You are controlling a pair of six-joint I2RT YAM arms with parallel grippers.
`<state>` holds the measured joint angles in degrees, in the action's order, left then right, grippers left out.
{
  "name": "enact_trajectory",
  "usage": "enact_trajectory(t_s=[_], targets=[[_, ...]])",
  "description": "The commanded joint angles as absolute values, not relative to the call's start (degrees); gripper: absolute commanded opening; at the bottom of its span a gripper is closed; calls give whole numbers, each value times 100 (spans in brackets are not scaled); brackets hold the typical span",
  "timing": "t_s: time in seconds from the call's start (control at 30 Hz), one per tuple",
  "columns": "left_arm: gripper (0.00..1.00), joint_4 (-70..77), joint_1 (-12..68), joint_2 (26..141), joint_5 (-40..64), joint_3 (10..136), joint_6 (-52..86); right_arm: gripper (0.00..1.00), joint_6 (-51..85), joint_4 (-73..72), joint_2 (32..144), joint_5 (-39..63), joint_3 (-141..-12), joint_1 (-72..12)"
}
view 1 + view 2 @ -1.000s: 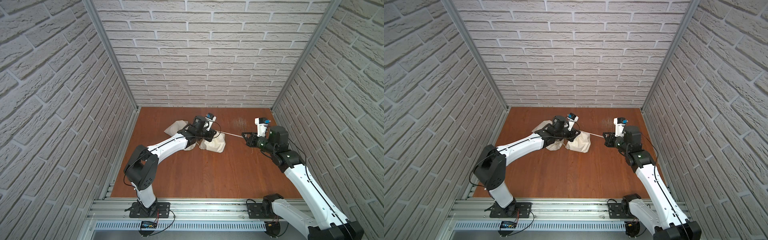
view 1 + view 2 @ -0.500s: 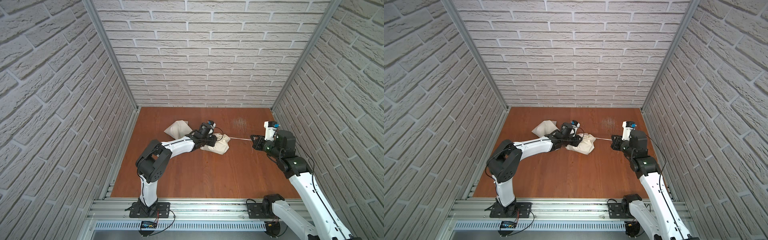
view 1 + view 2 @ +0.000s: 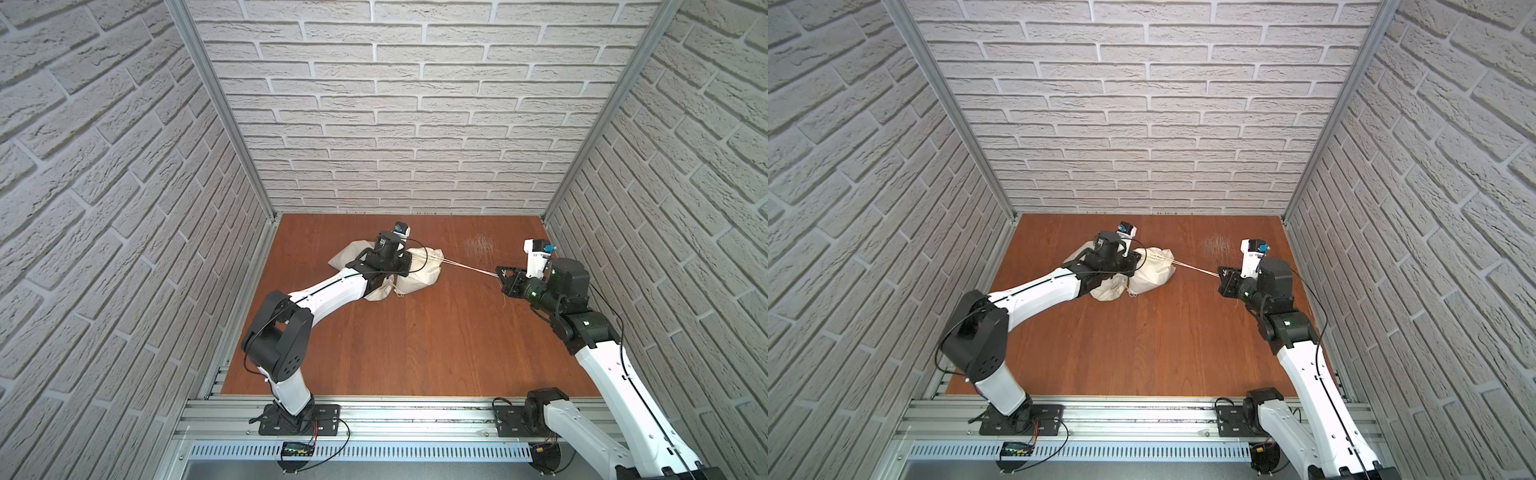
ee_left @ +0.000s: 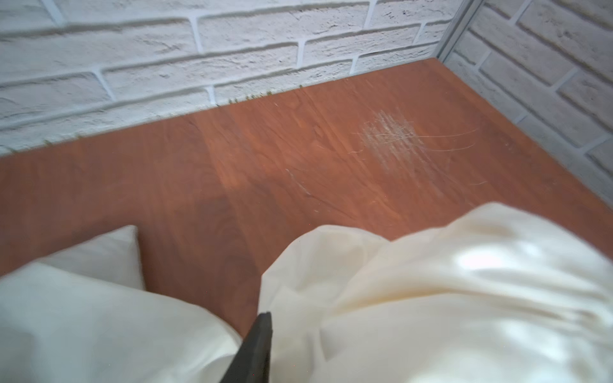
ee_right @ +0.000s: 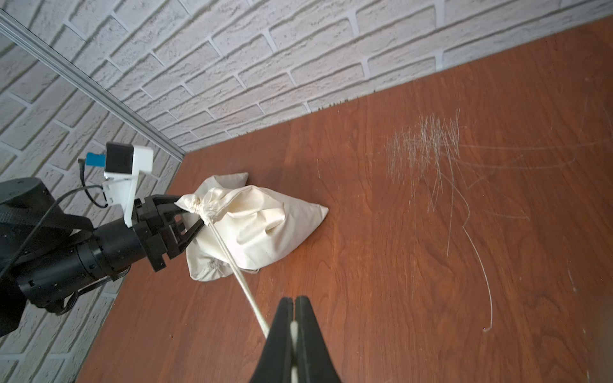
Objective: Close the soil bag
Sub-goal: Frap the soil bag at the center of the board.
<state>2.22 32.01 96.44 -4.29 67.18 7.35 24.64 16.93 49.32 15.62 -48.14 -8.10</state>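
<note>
Nearest me, my smooth reddish wood table (image 3: 415,353) is open room, with brick walls (image 3: 395,124) close on three sides. By the right edge my right gripper (image 5: 294,300) is pinched tight on the thin pale cord (image 5: 242,285), which runs straight to the soil bag (image 3: 422,270). This lumpy cream canvas sack lies crosswise, left of centre toward the far edge, its puckered mouth facing right. My left gripper (image 5: 192,212) stands part-spread astride that neck. Beyond are pale scratches (image 3: 478,246).

soil bag (image 4: 464,298) blurred, cut off in left wrist view
</note>
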Motion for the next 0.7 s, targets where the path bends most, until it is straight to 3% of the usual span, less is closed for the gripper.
enact_trajectory(t_s=[0.0, 0.23, 0.67], targets=[[49, 25, 3389, 9751, -1693, 6309, -108, 3, 2478, 1284, 4780, 1007, -5034, -569], [76, 896, 4109, 9419, -843, 6044, -684, 3, 2329, 1534, 4896, 1133, -5327, -621], [86, -456, 4994, 9651, 1117, 7476, -1797, 3, 2186, 1930, 4700, 863, -5713, -627]])
